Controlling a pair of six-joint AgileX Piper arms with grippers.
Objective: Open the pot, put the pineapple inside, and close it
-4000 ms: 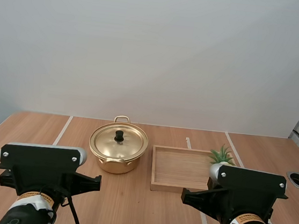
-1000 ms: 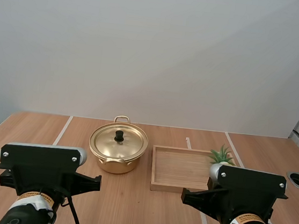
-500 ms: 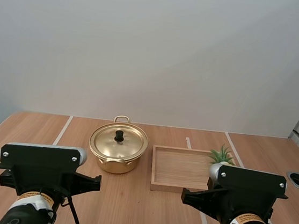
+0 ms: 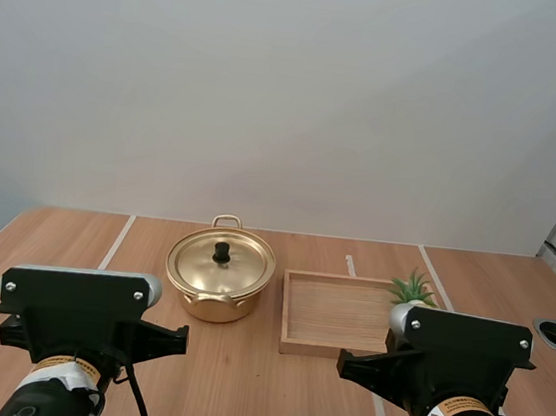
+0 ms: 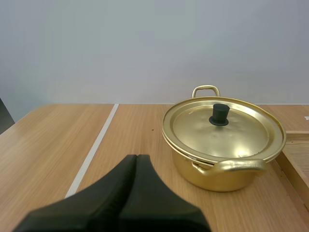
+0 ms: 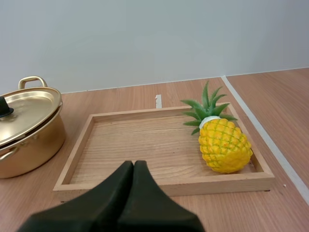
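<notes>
Left pincer point(image 5: 136, 159): fingers pressed together, empty. Pot point(image 5: 227, 164) stands on the counter point(image 5: 58, 140) ahead and to its right, lid point(image 5: 227, 133) on, knob point(image 5: 220, 114) upright. Right pincer point(image 6: 133, 166): likewise together, empty. Pineapple point(image 6: 224, 145) ahead-right, on its side at the right end of the wooden tray point(image 6: 164, 186). Long axis runs away from the pincer, crown point(image 6: 205, 108) pointing far and slightly left. Left arm is nearer the lid, right arm nearer the pineapple.

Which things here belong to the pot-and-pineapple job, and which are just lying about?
Belong to the job: gold pot, its lid, pineapple.
Just lying about: wooden tray holding the pineapple, table.
</notes>
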